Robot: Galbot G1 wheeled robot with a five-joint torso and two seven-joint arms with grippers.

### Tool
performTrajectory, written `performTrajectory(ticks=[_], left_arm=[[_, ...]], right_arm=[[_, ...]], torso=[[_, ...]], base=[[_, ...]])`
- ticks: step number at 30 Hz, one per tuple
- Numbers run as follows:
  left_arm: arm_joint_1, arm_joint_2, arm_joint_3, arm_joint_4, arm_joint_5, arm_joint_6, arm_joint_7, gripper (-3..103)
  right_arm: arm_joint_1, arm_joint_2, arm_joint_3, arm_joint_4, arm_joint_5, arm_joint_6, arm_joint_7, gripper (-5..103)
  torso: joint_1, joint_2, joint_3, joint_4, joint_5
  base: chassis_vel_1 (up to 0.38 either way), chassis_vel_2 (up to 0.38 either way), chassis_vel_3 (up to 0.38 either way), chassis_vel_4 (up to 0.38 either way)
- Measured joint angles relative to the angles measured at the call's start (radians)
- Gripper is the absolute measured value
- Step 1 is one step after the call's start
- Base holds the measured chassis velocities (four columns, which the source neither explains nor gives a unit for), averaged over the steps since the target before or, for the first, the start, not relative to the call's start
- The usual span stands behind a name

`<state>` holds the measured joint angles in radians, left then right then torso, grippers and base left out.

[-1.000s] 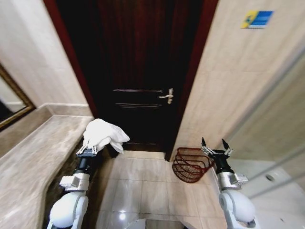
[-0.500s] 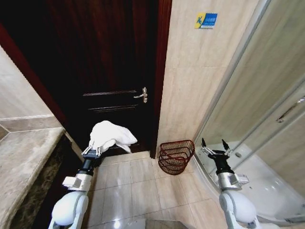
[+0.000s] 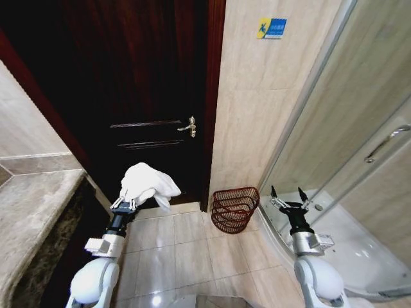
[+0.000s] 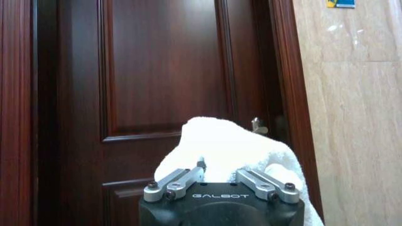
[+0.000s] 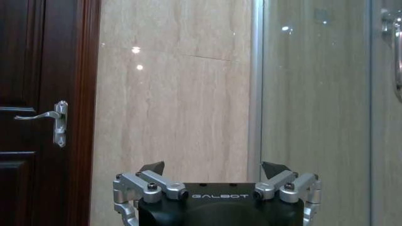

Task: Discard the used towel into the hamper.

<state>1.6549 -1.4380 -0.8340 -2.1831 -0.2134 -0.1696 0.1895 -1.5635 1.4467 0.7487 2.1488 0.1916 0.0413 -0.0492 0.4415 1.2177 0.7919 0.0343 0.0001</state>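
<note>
Head view showed the towel [image 3: 149,185], white and bunched into soft folds, pinched in the left gripper [image 3: 125,204] and held up in the air in front of the dark wooden door [image 3: 141,83]. From the left wrist view the towel [image 4: 232,150] bulged above the gripper's fingers [image 4: 172,181], which were pressed into the cloth, hiding part of the door's lower panel.

On the floor, the hamper [image 3: 234,208] stood against the foot of the beige tiled wall [image 3: 257,115], just beside the door frame's edge. It was a small round basket of dark reddish-brown open bands, narrowing toward its base, its mouth tipped a little toward the robot.

Bare floor tiles [image 3: 186,250] lay between the left arm and the hamper. To the robot's left a stone counter [image 3: 32,218] closed that side; to its right the curved shower enclosure [image 3: 359,192] and its glass hemmed in the other.

The right gripper [image 3: 287,196] hung in the air to the right of the hamper, near the shower's rim, with its fingers [image 5: 150,169] spread apart around nothing.
</note>
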Motion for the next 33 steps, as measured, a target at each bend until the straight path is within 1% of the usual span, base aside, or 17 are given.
performTrajectory(ticks=[9, 14, 21, 24, 32, 33], left_arm=[[-0.002, -0.011, 0.002, 0.000, 0.002, -0.004, 0.003, 6], [0.002, -0.015, 0.001, 0.002, 0.003, -0.010, 0.018, 6], [0.005, -0.018, 0.001, 0.004, 0.006, -0.010, 0.020, 6], [0.006, -0.018, 0.001, 0.005, 0.008, -0.010, 0.018, 6], [0.005, -0.018, 0.001, 0.012, 0.012, -0.008, 0.013, 6], [0.005, -0.018, 0.001, 0.012, 0.012, -0.008, 0.013, 6]], right_arm=[[0.005, -0.003, 0.001, -0.006, 0.001, 0.000, 0.000, 100], [0.005, -0.008, 0.005, -0.010, 0.003, 0.000, 0.000, 100], [0.003, -0.009, 0.006, -0.016, 0.004, 0.016, 0.002, 100], [0.003, -0.009, 0.005, -0.016, 0.004, 0.019, 0.003, 100], [0.007, -0.009, 0.006, -0.013, 0.003, 0.019, 0.004, 100], [0.007, -0.009, 0.006, -0.013, 0.003, 0.019, 0.004, 100]], torso=[[0.000, 0.000, 0.000, 0.0001, -0.0001], [0.000, 0.000, 0.000, 0.0000, -0.0001], [-0.001, 0.000, 0.000, -0.0001, 0.0002], [-0.004, -0.008, -0.004, 0.0000, 0.0001], [-0.024, -0.053, -0.028, 0.0000, -0.0001], [-0.024, -0.053, -0.028, 0.0000, -0.0001]], base=[[-0.024, -0.081, 0.037, 0.080], [-0.026, -0.121, 0.035, 0.125], [-0.039, -0.099, 0.033, 0.101], [0.000, 0.000, 0.000, 0.000], [0.000, 0.000, 0.000, 0.000], [0.000, 0.000, 0.000, 0.000]])
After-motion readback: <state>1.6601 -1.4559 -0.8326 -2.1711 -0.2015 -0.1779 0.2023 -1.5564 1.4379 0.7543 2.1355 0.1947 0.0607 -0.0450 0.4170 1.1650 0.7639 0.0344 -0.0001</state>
